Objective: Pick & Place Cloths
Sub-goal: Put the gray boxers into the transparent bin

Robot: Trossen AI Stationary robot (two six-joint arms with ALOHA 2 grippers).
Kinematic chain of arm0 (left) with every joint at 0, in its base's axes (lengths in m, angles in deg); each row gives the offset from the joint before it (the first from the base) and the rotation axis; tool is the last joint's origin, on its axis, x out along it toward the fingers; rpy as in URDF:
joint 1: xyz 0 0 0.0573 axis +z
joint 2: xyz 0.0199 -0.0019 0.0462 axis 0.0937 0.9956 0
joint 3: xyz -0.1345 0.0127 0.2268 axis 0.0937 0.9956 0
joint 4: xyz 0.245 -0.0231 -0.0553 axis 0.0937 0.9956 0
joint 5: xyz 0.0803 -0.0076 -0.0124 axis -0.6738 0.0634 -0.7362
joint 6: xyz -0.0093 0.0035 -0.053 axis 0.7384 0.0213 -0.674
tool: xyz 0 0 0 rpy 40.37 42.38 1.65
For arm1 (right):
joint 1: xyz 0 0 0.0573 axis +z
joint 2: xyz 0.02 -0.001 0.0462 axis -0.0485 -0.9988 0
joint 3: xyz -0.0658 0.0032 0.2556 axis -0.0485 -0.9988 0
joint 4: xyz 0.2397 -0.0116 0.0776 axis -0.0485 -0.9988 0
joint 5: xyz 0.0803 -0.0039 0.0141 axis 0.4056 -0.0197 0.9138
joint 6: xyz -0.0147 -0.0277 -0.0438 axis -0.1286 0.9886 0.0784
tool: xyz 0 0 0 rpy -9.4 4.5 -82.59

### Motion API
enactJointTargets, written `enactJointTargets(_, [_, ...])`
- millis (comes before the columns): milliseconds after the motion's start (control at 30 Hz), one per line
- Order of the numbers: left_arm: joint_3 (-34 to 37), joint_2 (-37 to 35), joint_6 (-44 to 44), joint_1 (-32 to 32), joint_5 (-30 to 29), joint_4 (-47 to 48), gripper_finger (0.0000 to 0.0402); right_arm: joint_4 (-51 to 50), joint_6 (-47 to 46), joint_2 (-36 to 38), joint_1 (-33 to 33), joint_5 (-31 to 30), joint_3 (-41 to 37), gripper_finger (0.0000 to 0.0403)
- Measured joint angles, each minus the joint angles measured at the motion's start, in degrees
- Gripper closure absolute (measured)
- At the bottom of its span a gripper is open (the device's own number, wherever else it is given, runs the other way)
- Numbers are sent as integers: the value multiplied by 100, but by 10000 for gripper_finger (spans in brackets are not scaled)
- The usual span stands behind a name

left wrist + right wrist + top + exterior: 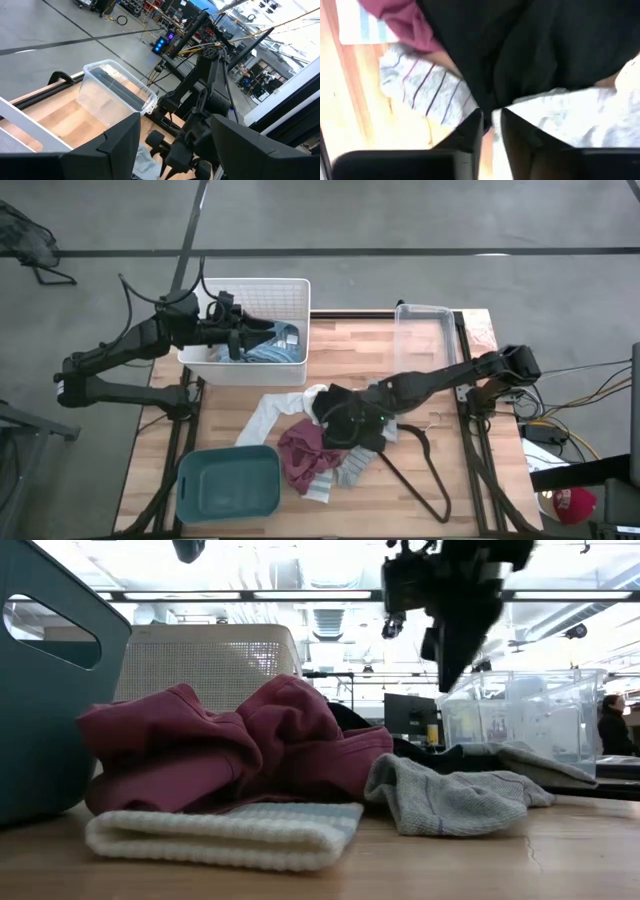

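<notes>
A pile of cloths lies mid-table: a black piece [345,425], a maroon one [300,450], a grey striped sock [355,468], a pale striped piece [318,485] and a white one [275,415]. My right gripper [335,418] stands over the pile, fingers pointing down, slightly open above the black piece [530,50]. My left gripper [238,340] hovers open above the white basket [300,295], where a blue cloth [270,350] lies. In the left wrist view its fingers [120,145] stand wide apart with nothing between them. My right gripper has nothing between its two fingertips, coming from above. The black cloth spreads out below the fingers over the maroon piece [400,20] and the grey sock [425,85]. It lies on the pile.
A teal bin [228,485] stands at the near left corner. A clear plastic tub [425,330] sits at the far right. A thin black wire hanger [425,470] lies on the wood right of the pile. A person [612,725] shows far behind the table.
</notes>
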Motion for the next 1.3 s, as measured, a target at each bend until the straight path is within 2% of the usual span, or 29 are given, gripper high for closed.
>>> enactJointTargets(167, [0, 0, 35, 0, 0, 103, 156, 41, -495, -38, 239, -68, -323, 239])
enactJointTargets(333, [0, 0, 85, 0, 0, 153, 156, 246, -526, -90, 456, -500, -728, 156])
enactJointTargets(467, [0, 0, 85, -2, -1, 154, 156, 344, -586, -154, 459, -974, -958, 119])
enactJointTargets(567, [0, 0, 38, -2, -1, 156, 156, 432, -672, -160, 459, -1375, -1086, 113])
enactJointTargets(667, [0, 0, -7, -2, 0, 156, 156, 593, -714, -160, 437, -1404, -1171, 130])
enactJointTargets(767, [0, 0, -9, -2, -4, 156, 156, 699, -845, -160, 433, -1380, -1204, 177])
enactJointTargets(1033, [0, 102, -76, -2, -72, 158, 156, 801, -864, -160, 368, -1117, -1216, 376])
enactJointTargets(1300, [2, 173, -173, -4, -70, 158, 156, 728, -809, -157, 341, -957, -437, 393])
